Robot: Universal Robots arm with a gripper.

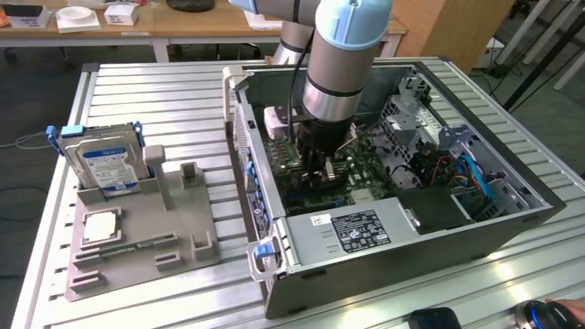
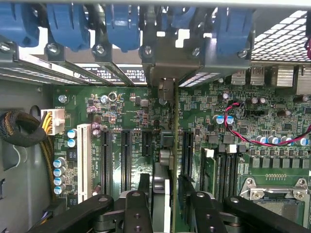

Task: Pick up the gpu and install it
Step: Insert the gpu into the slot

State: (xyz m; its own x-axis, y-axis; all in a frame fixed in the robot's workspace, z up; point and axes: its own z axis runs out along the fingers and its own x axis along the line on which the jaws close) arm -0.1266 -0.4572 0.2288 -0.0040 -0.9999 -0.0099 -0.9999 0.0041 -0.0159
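The gpu [image 2: 164, 160] stands edge-on in the wrist view. It is a thin dark card running over the green motherboard [image 2: 121, 104] among the black expansion slots. Its grey metal end meets the rear slot bracket [image 2: 165, 63]. My gripper [image 2: 165, 183] straddles the card, with a black finger [image 2: 144, 187] on each side, not closed on it. In the exterior view the arm reaches straight down into the open computer case [image 1: 384, 247]. There my gripper [image 1: 325, 177] is low over the board, and the gpu [image 1: 322, 184] shows as a dark piece under it.
Blue slot clips [image 2: 68, 24] line the case's rear wall. A memory stick [image 2: 208, 170], a red-black wire [image 2: 243, 131] and the processor socket [image 2: 277, 204] lie beside the card. At the exterior view's left, a grey fixture [image 1: 137, 233] holds a hard drive [image 1: 105, 161].
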